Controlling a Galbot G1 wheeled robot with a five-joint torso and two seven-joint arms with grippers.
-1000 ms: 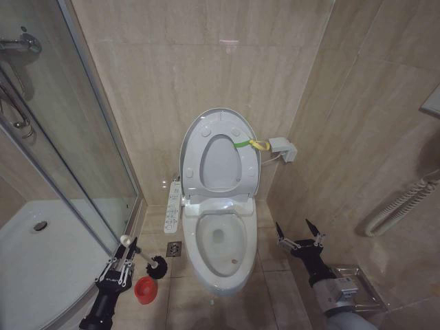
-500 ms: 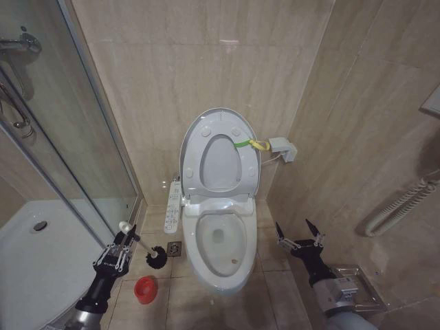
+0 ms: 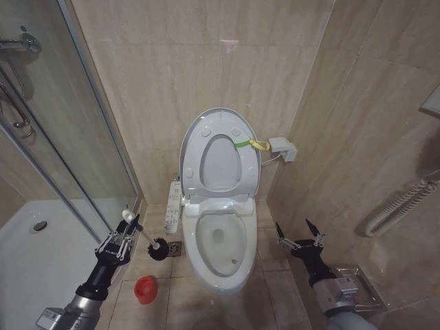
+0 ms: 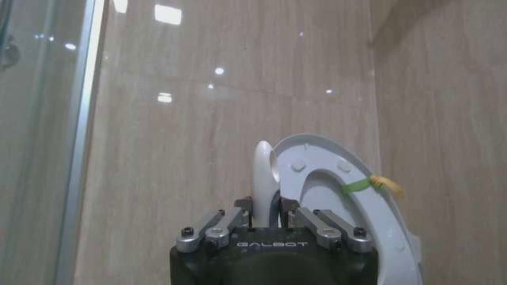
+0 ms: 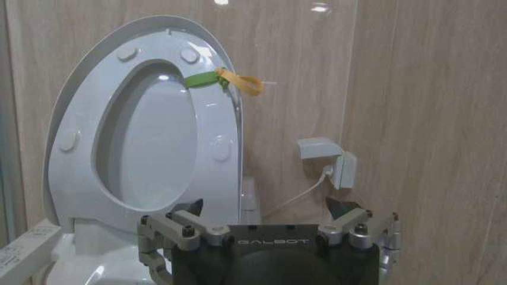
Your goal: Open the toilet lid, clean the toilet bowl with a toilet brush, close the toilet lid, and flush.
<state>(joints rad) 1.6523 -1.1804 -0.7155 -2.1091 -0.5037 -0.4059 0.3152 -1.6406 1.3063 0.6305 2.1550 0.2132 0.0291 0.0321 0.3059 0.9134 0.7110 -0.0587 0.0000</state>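
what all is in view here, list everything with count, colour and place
lid: 1, white, raised against the back wall, green-and-yellow strap at its rim
bowl: 1, white, open, centre of the floor
brush: 1, pale handle, black head, held off the floor left of the bowl
brush base: 1, red, on the floor left of the bowl
remote: 1, white, beside the bowl's left side
floor drain: 1, metal, between brush and bowl
socket box: 1, white, on the wall right of the lid
shower tray: 1, white, far left behind glass
left claw: 1, black, shut on the brush handle
right claw: 1, black, open, right of the bowl
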